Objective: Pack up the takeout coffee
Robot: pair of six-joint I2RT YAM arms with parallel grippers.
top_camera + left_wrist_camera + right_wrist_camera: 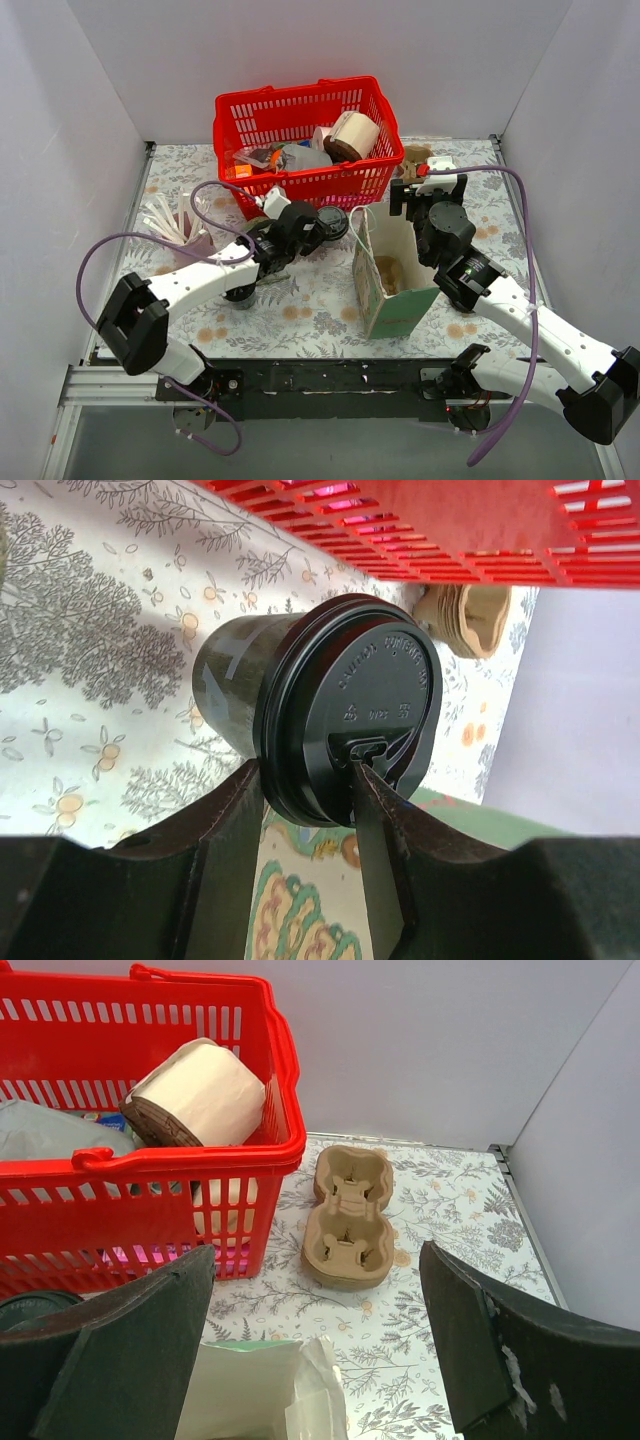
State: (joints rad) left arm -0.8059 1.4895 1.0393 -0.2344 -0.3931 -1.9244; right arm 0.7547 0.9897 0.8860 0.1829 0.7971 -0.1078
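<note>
On the flowered table the red basket stands at the far side. The open paper bag stands upright in front of it, a little to the right. The left gripper grasps the coffee cup, with its fingers pressed on both sides of the black lid. The cup is just in front of the basket wall and near the left side of the bag; I cannot tell if it is lifted off the table. The right gripper hangs released and wide beyond the far right corner of the bag, holding nothing. I judge that the step in hand is carrying the cup to the basket. The next move asks to raise it above the basket's rim and turn it upright. Room is narrow between the basket wall and the thin bag edge. The small cardboard carrier lies beside the basket.
</note>
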